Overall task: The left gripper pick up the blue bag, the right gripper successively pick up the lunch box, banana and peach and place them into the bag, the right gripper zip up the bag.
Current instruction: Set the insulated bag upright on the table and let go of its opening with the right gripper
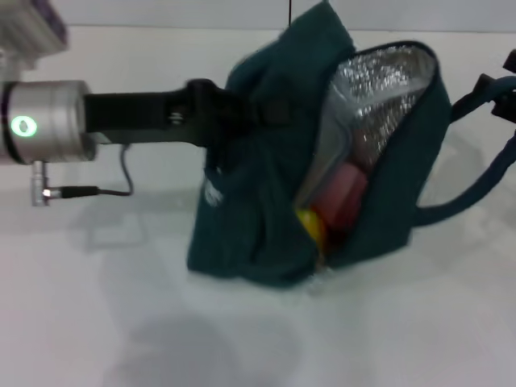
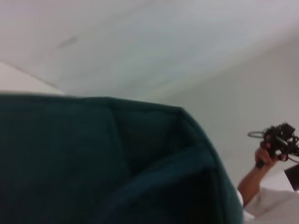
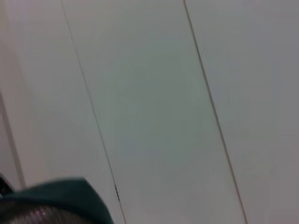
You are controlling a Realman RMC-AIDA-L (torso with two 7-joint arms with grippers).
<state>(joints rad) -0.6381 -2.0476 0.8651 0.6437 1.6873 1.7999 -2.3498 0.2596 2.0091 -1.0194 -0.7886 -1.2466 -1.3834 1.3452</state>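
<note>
We are seeing the blue bag (image 1: 266,161) sitting on the white worktop (image 1: 121,322), mouth gaping toward us, silver foil lining (image 1: 379,89) showing. Inside we are reading a red-pink item (image 1: 343,197), probably the lunch box, with something yellow (image 1: 310,226) just below it, likely the banana; we cannot confirm a peach

The left claw (image 1: 234,109) is reaching in from the left and is buried in the fabric at the bag's upper left side; we are judging it to be pinching the cloth, though the fingers themselves are hidden. In the left wrist view the dark fabric is filling the lower left of the frame right up against the camera

The right claw is off the head view; its wrist camera is only catching the bag's rim and lining (image 3: 42,210) at one corner, so we cannot tell whether it is open or closed

Handling, as we are judging it: the bag is soft and slumping, with no stiffness in the walls, and light apart from the contents. The mouth is sagging, so zipping will need the left hold keeping the top edge taut. The zipper pull is not visible to us; it is likely small and fiddly. The strap (image 1: 476,177) trailing right is a snag risk
</note>
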